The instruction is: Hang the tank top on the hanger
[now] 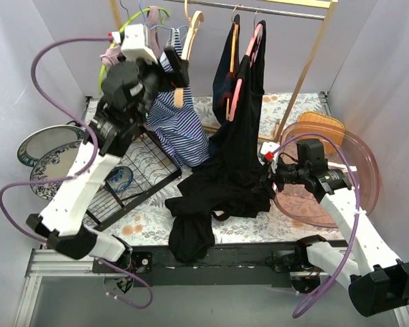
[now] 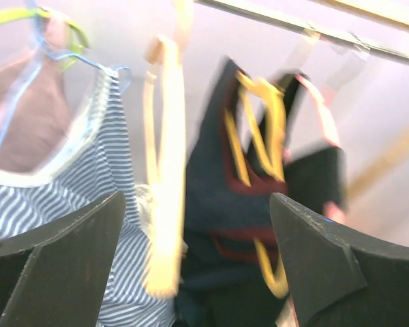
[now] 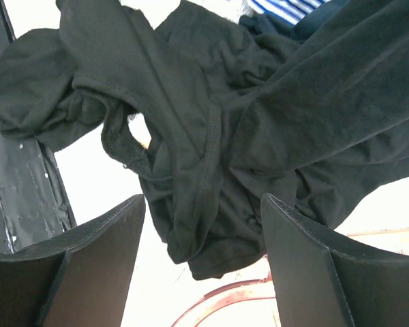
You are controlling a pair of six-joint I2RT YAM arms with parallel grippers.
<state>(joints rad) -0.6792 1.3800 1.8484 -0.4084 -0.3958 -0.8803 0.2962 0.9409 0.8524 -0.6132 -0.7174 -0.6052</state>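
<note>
The black tank top (image 1: pixel 218 184) lies crumpled on the table's front middle, one end drooping over the front edge. In the right wrist view its folds (image 3: pixel 204 157) lie between my open fingers. My right gripper (image 1: pixel 276 174) (image 3: pixel 203 204) is open at the fabric's right edge and holds nothing. The cream hanger (image 1: pixel 191 30) hangs on the rail by its gold hook. My left gripper (image 1: pixel 177 68) (image 2: pixel 198 204) is raised to it and open. The blurred hanger arm (image 2: pixel 165 184) stands between the fingers, nearer the left one.
A striped tank top (image 1: pixel 184 122) hangs beside the cream hanger, next to a lime-green hanger (image 1: pixel 146 17). Dark garments hang on orange (image 1: pixel 233 41) and pink (image 1: pixel 257 37) hangers. A wire dish rack (image 1: pixel 136 170), plates (image 1: pixel 44 146) and a pink bowl (image 1: pixel 347 174) flank the table.
</note>
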